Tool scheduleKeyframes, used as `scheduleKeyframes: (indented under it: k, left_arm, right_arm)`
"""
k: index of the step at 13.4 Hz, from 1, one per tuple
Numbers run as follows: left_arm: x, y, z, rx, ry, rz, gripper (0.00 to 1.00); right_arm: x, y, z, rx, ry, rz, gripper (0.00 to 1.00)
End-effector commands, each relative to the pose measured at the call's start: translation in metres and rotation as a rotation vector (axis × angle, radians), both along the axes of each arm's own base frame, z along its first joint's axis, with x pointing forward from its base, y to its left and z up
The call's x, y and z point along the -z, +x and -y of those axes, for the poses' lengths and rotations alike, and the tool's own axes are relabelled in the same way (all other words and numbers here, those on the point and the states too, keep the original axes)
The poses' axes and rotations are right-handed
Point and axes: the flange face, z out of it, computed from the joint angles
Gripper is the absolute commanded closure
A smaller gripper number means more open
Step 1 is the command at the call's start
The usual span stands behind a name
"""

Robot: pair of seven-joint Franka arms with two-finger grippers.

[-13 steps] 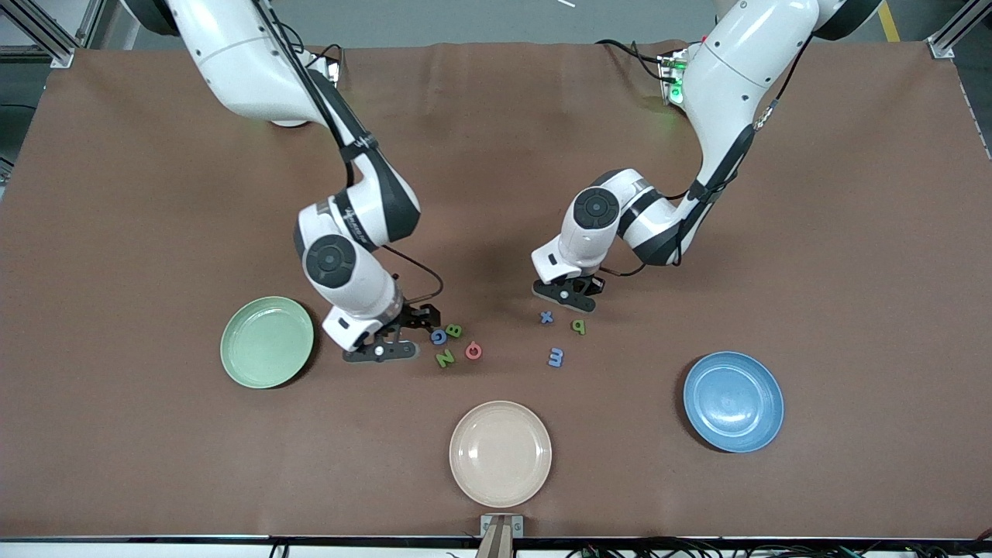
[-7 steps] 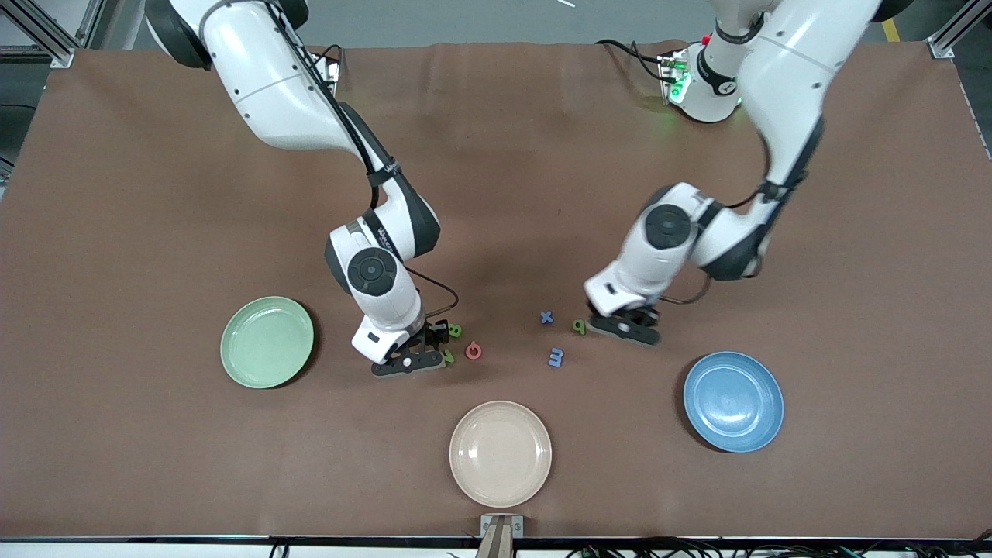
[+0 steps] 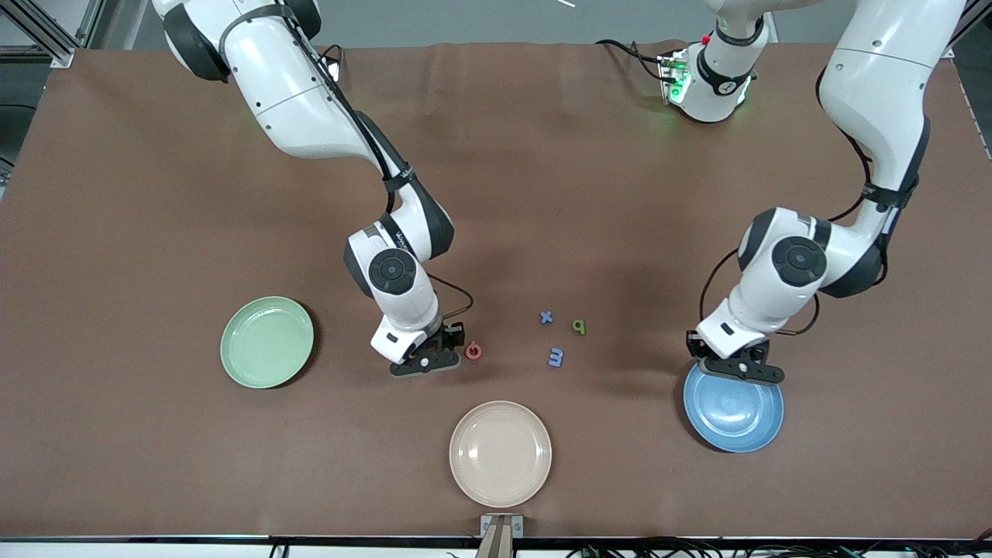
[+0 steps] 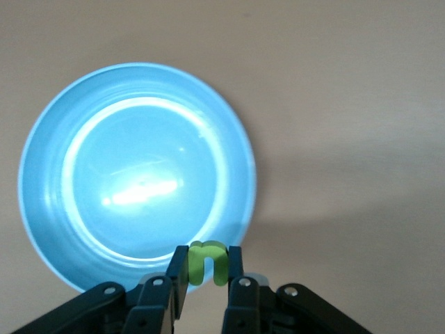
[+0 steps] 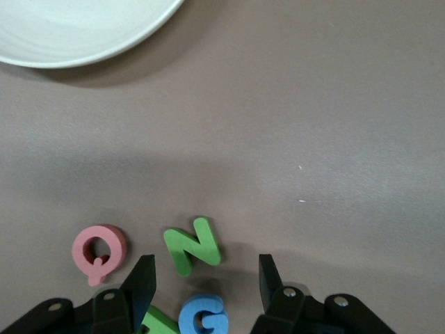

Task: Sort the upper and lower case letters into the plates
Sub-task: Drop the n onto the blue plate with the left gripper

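Note:
My left gripper (image 3: pixel 732 361) hangs over the rim of the blue plate (image 3: pixel 733 407), shut on a green lowercase n (image 4: pixel 207 263); in the left wrist view the blue plate (image 4: pixel 139 174) takes up the left and middle of the scene under my left gripper (image 4: pixel 207 255). My right gripper (image 3: pixel 435 346) is low over a letter cluster and stands open. In the right wrist view my right gripper (image 5: pixel 205 270) has a blue G (image 5: pixel 201 318) between its fingers without touching it, with a green N (image 5: pixel 192 245), a pink Q (image 5: pixel 99 252) and part of another green letter (image 5: pixel 157 323) beside it. The mint green plate (image 3: pixel 266 342) holds nothing.
A blue x (image 3: pixel 546 316), a green p (image 3: pixel 578 326) and a blue m (image 3: pixel 556 357) lie mid-table. The pink Q (image 3: pixel 473 351) lies beside the right gripper. A cream-beige plate (image 3: pixel 501 453) sits nearest the front camera; its rim (image 5: pixel 69 42) shows in the right wrist view.
My left arm swung from the x and p toward its own end of the table, stopping over the blue plate's rim. My right gripper slid over the G and N and narrowed its jaws.

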Motion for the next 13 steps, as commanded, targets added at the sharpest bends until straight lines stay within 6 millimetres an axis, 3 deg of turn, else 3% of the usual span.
scheduleKeyframes:
  k: [1,3,4,5,6,9,11,13]
  left_arm:
    - [0.019,0.015,-0.035,0.018,0.009,-0.013,0.9]
    - [0.028,0.02,-0.064,0.042,0.016,-0.021,0.79]
    - [0.031,0.021,-0.069,0.037,0.011,-0.026,0.71]
    - [0.033,0.02,-0.069,0.031,0.006,-0.03,0.46]
    - [0.034,0.019,-0.073,0.03,0.008,-0.033,0.0]
    - [0.016,0.018,-0.061,0.021,0.01,-0.029,0.0]
    - [-0.004,0.012,-0.033,0.007,0.0,-0.053,0.0]
    - [-0.022,0.004,0.003,-0.043,-0.022,-0.076,0.0]
  right_arm:
    - [0.008,0.004,-0.006,0.022,0.004,0.032,0.32]
    - [0.013,0.002,-0.011,0.013,0.011,0.042,0.38]
    - [0.015,0.001,-0.012,0.01,0.01,0.041,0.41]
    - [0.015,0.001,-0.012,0.01,0.011,0.042,0.45]
    - [0.016,0.001,-0.012,0.013,0.011,0.041,0.46]
    - [0.017,0.0,-0.011,0.011,0.009,0.038,0.55]
    - [0.018,0.0,-0.01,0.025,0.013,0.034,0.73]
    - [0.012,0.008,0.0,0.04,0.016,0.032,0.99]
